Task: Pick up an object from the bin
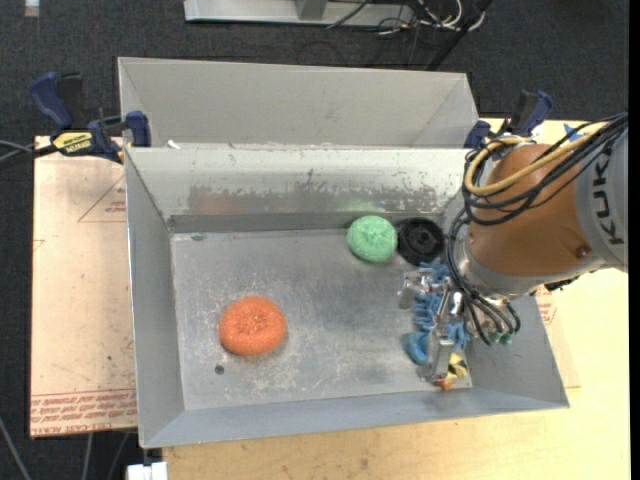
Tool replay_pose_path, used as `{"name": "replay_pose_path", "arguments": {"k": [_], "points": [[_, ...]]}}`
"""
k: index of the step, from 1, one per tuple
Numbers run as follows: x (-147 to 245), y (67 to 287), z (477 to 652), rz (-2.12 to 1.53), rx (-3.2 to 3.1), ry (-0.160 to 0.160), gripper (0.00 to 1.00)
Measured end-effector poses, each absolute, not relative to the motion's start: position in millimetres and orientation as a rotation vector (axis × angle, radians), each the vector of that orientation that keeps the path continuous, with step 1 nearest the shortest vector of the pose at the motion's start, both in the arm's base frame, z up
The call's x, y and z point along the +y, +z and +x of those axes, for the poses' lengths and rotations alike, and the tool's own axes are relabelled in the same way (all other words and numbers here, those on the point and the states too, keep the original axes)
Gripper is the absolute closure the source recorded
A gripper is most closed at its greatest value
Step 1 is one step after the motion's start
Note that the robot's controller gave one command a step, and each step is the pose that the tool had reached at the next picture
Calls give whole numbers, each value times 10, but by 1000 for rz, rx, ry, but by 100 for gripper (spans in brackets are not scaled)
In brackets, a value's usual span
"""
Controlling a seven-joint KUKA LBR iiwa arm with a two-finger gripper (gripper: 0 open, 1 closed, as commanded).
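The pincer (437, 340) is low in the bin's (150, 298) lower-right corner, over a small blue thing (416, 347). Apart or together, I cannot tell. Nothing looks lifted yet, so the 1 pick remains.

The grey metal bin (330, 313) bears an orange round scrubber (253, 326) on its floor. Up and right of the scrubber lie a green ball (372, 238) and, just beyond it, a black round thing (419, 239). Well to the scrubber's right lie a small blue thing (416, 348) and a yellow-and-red bit (456, 372).
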State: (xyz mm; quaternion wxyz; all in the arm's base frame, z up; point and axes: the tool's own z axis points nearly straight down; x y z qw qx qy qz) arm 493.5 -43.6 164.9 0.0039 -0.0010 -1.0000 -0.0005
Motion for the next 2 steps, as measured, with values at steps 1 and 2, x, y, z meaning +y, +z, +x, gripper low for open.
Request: {"name": "replay_pose_path", "arguments": {"k": [1,2], "points": [[-435,1693,4952,-1,-3142,-1,0],[-616,1513,4952,119,-3145,-4,0]]}}
